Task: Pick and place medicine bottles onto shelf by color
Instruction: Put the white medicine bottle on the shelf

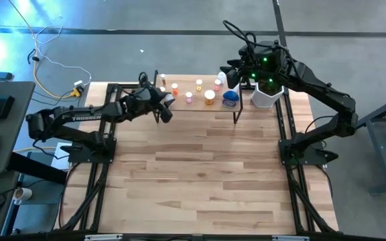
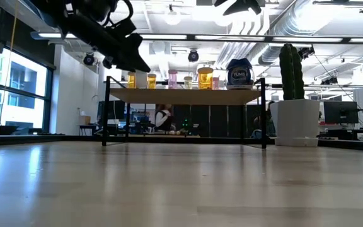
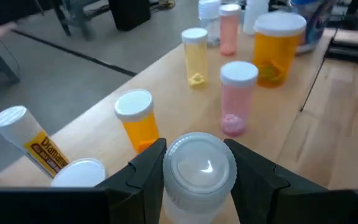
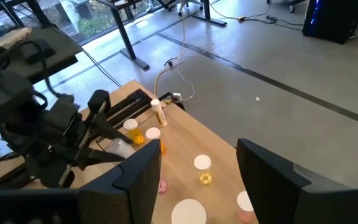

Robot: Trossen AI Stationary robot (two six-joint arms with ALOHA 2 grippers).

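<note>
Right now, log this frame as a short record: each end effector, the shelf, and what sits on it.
left end effector: closed on a clear bottle with white cap, above the shelf's left end
right end effector: open, empty, above the shelf's right end
shelf: at the table's far edge, on black legs
on shelf: orange, pink and yellowish bottles; large orange bottle; blue jar
beside shelf: cactus pot, right of it

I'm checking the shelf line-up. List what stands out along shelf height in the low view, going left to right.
Left hand → small orange bottle → pink bottle → wide orange bottle → blue jar → cactus in its white pot.
</note>
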